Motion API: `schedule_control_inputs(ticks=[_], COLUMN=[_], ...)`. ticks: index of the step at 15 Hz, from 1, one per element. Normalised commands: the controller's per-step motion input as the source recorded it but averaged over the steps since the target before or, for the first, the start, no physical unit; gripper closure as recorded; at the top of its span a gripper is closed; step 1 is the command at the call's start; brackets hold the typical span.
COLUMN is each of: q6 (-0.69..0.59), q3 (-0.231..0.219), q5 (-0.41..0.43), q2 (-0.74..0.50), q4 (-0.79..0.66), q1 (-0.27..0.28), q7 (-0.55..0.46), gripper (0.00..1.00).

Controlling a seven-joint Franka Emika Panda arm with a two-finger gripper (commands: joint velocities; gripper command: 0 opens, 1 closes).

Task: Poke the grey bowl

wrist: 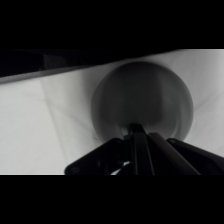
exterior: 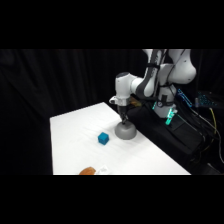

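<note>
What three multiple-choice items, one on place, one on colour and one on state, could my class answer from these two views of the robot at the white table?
1. Where is the gripper?
A. over the orange object
B. directly above the grey bowl
C. off the table

2. What colour is the small cube?
A. red
B. yellow
C. teal-blue

3. How does the grey bowl sit?
A. dome side up on the table
B. lifted in the air
C. stacked on the cube

Answers: 1 B, the gripper comes down onto the top of the grey bowl, which shows in the middle of the wrist view. 2 C, the cube left of the bowl is teal-blue. 3 A, its rounded side faces up on the table.
</note>
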Motion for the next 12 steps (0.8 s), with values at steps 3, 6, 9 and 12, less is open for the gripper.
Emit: schedule_control_inputs(ticks=[3, 6, 9, 12], q6=[-0.48, -0.64, -0.70, -0.56], q3=[-0.013, 0.005, 0.043, 0.053], q5=[-0.157, -0.186, -0.132, -0.065], q2=[-0.45, -0.82, -0.86, -0.72], q4=[0.01, -0.17, -0.10, 0.01], q1=[0.040, 0.017, -0.012, -0.023], q7=[0.12, 0.13, 0.11, 0.06], gripper=[1.00, 1.00, 0.80, 0.52])
